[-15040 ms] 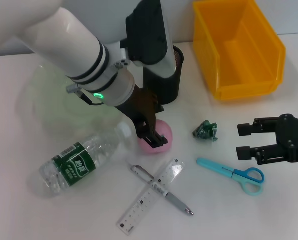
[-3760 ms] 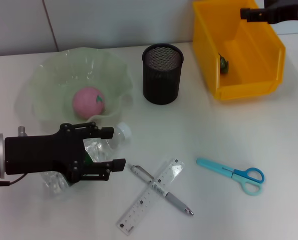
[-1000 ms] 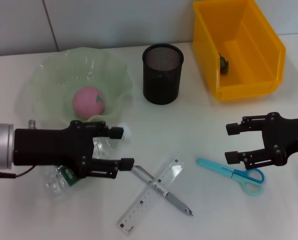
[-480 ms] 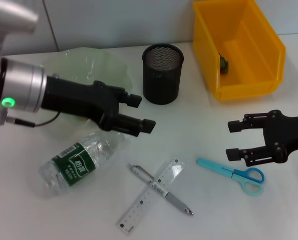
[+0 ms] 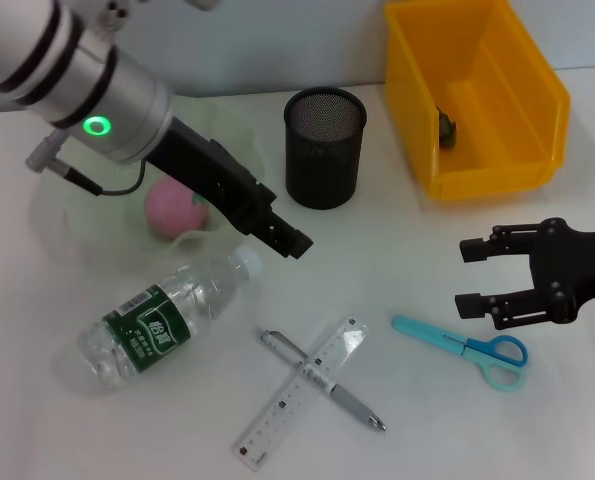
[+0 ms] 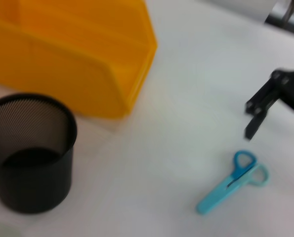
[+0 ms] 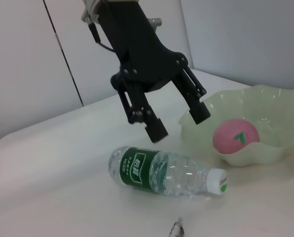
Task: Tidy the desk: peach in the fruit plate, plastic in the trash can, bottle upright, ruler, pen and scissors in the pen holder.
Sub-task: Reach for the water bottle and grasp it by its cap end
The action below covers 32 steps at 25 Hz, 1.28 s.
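The clear bottle with a green label lies on its side on the table. My left gripper hangs open above its capped end, holding nothing. The pink peach sits in the pale green fruit plate. A pen lies crossed over a clear ruler. Blue scissors lie just in front of my open right gripper. The green plastic is inside the yellow trash can. The black mesh pen holder looks empty.
The trash can stands at the back right and the pen holder in the back middle, with bare white table between them. The left arm reaches over the plate from the back left.
The left gripper has risen over the plate; the bottle still lies on its side. The right gripper came down from the trash can and has barely moved since.
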Tool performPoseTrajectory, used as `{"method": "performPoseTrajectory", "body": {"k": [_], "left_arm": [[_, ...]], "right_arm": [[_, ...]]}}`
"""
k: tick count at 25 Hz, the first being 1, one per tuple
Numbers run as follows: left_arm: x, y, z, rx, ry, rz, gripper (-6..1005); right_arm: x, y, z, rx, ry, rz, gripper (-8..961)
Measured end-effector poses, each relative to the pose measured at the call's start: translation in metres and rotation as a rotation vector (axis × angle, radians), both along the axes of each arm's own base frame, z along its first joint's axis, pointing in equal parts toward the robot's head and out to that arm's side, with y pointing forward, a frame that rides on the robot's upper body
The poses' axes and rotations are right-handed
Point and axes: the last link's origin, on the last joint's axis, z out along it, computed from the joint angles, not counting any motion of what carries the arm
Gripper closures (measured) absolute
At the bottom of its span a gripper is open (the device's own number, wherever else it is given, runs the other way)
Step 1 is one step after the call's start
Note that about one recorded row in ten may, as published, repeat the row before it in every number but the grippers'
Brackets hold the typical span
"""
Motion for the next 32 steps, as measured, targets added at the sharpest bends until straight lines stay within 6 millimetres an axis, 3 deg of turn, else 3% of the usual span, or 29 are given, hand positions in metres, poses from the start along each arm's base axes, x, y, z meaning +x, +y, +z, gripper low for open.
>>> {"method": "performPoseTrajectory", "body": {"k": [10,18,32], "left_arm": [[0.028,0.003,-0.017,0.043,0.226,0.050,295],[0.028,0.004,-0.028,0.068,0.268,0.139,299],[0.020,0.006,-0.045,0.116,0.344,0.144,305]], "right_arm": [[0.000,0.001,0.002,0.006,-0.007,0.002,169],[0.002,0.000,0.002,0.012,-0.011,0.011,168],[0.002,-0.002,0.000,0.010,-0.008,0.013,168]]}}
